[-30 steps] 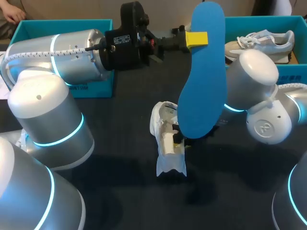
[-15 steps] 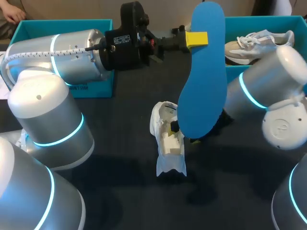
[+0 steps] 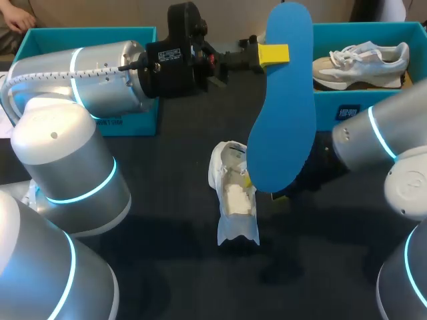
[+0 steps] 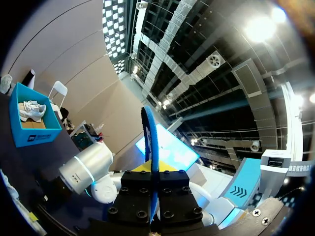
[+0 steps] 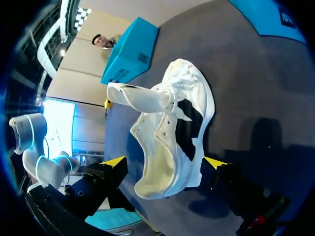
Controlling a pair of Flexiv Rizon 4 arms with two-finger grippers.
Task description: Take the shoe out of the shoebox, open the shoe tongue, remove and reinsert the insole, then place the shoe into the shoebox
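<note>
The right gripper [image 5: 166, 163] backs off rightward from the white sneaker [image 3: 230, 190], its fingers spread wide. The left gripper [image 3: 273, 53] stays clamped on the upright blue insole [image 3: 283, 113], so reinsertion likely comes next.

Right claw [image 5: 166, 162] hidden behind blue insole [image 3: 283, 107] in head view, shoe [image 3: 230, 193] side covered likewise
</note>
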